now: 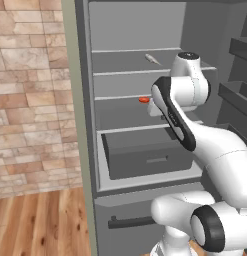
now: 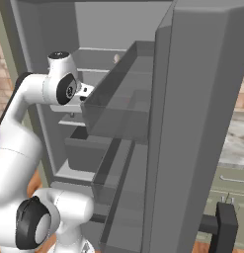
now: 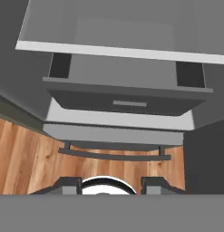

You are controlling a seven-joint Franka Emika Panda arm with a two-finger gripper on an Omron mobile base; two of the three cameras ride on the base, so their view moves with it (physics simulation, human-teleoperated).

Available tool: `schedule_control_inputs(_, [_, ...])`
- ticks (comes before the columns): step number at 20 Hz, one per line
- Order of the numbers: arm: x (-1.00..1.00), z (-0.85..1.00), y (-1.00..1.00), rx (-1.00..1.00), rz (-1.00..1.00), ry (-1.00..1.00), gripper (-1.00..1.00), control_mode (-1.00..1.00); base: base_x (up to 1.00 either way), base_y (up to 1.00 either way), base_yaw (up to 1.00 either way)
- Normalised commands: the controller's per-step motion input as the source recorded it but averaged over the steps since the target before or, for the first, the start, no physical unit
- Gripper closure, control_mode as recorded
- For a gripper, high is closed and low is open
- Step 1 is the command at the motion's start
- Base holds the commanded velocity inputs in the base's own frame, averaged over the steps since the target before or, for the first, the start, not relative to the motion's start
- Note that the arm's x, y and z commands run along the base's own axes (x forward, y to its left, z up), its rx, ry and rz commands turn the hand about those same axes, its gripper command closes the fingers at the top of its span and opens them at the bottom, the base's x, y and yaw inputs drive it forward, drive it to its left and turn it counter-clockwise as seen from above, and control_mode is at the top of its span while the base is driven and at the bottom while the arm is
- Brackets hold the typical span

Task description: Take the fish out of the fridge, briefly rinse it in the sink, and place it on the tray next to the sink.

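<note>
In the left base view you face a tan stone-brick wall (image 1: 30, 100) above a wood-plank floor (image 1: 45, 225), with the open fridge (image 1: 87, 125) beside them. Its pale grey shelves are flat and smooth. The fish (image 1: 153, 59), slim and silvery, lies on an upper shelf toward the back. One shelf lower sits a small red-orange item (image 1: 144, 100), rounded and glossy. Below that is a dark boxy drawer (image 1: 145, 155). Your white arm (image 1: 185, 115) rises in front of the shelves on the right and covers their right part; the hand is tucked behind it.

From the right base view, the open fridge door (image 2: 202, 123) and its translucent grey bins (image 2: 118, 104) block most of the interior. The wrist reaches in at shelf height.

In the hand view you look down on the drawer front (image 3: 127, 102), a long dark handle (image 3: 114, 155) and the floor. The gripper (image 3: 111, 183) shows two dark tips standing apart with nothing between them.
</note>
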Motion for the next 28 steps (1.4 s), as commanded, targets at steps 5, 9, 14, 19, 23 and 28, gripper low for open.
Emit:
schedule_control_inputs(5, [-0.02, 0.01, 0.01, 0.00, 0.00, -0.01, -1.00, -1.00, 0.00, 0.00, 0.00])
schedule_control_inputs(9, [-0.04, 0.33, 0.00, -0.02, 0.00, -0.27, -1.00, -1.00, 0.00, 0.00, 0.00])
schedule_control_inputs(14, [0.00, 0.65, 0.00, -0.03, 0.00, -0.36, -1.00, -1.00, 0.00, 0.00, 0.00])
schedule_control_inputs(19, [0.01, 0.71, -0.07, 0.00, 0.00, -0.33, -1.00, -1.00, 0.00, 0.00, 0.00])
schedule_control_inputs(23, [0.22, 0.81, -0.02, 0.00, 0.00, -0.20, -1.00, -1.00, 0.00, 0.00, 0.00])
schedule_control_inputs(28, [0.18, 0.52, -0.19, 0.01, 0.01, -0.13, -1.00, -1.00, 0.00, 0.00, 0.00])
